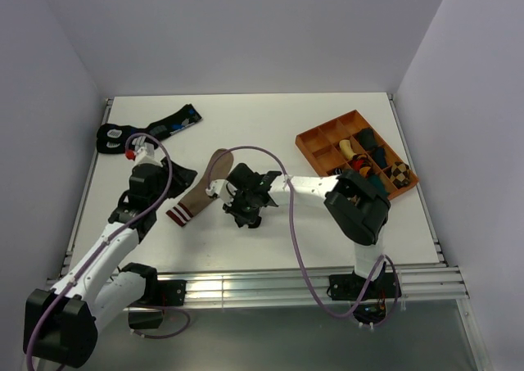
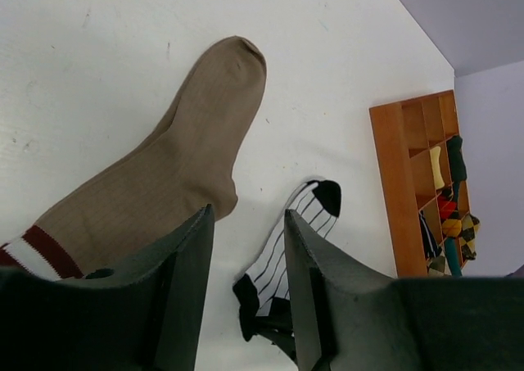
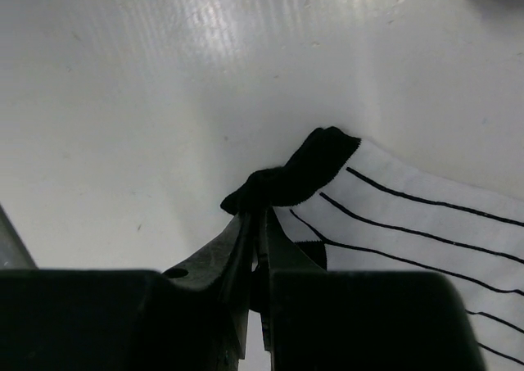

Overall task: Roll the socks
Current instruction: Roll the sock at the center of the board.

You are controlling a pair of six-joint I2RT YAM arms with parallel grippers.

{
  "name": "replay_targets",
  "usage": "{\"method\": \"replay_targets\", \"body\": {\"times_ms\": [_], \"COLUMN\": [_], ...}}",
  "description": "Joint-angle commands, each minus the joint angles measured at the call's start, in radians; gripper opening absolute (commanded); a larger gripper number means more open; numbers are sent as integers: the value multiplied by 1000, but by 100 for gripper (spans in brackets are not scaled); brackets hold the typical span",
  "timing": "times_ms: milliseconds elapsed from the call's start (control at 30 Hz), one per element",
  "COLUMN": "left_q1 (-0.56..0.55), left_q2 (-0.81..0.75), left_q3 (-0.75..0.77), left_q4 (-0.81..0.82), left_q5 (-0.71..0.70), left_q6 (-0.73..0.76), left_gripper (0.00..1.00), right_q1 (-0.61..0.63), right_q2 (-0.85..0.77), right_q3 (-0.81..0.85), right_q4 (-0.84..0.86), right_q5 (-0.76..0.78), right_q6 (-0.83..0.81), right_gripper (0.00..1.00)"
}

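on the surface (image 1: pixel 270 117) we see nothing rolled: right gripper (image 3: pixel 255 203) pinches the striped sock (image 3: pixel 426 223), left gripper (image 2: pixel 246 223) spread over the tan sock (image 2: pixel 180 158).

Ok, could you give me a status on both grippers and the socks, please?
Status: right gripper shut on the striped white sock, at its black end; left gripper open over the tan sock; nothing on either sock.

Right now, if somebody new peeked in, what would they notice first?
Probably the right end effector, shut on a black end of the striped sock mid-table. Next to it lies the long tan sock, with the left end effector open near its striped cuff. At the right sits an orange tray of colourful bundles.
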Motion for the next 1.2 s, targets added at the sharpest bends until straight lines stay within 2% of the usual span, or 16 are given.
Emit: {"method": "replay_targets", "body": {"times_ms": [0, 267, 400, 600, 867, 1167], "left_q1": [-40, -148, -184, -240, -327, -399], "left_q2": [-18, -25, -44, 25, 177, 387], "left_q3": [-44, -164, -270, -357, -381, -324], "left_q4": [80, 206, 358, 627, 888, 1027], "left_q5": [-31, -84, -67, 10, 120, 222], "left_q6": [-25, -29, -14, 49, 138, 173], "left_gripper": [45, 38, 35, 32, 36, 35], "right_q1": [-20, -136, -162, -173, -201, -218], "right_q2": [-42, -54, -46, -17, 38, 61], "right_q3": [-9, 22, 36, 74, 125, 122], "right_q4": [-91, -203, -240, -304, -361, -357], "right_q5": [-104, -328, -383, -452, -501, -500], "right_q6": [-52, -105, -127, -139, -147, -127], "right_gripper": [9, 9, 10, 9, 9, 8]}}
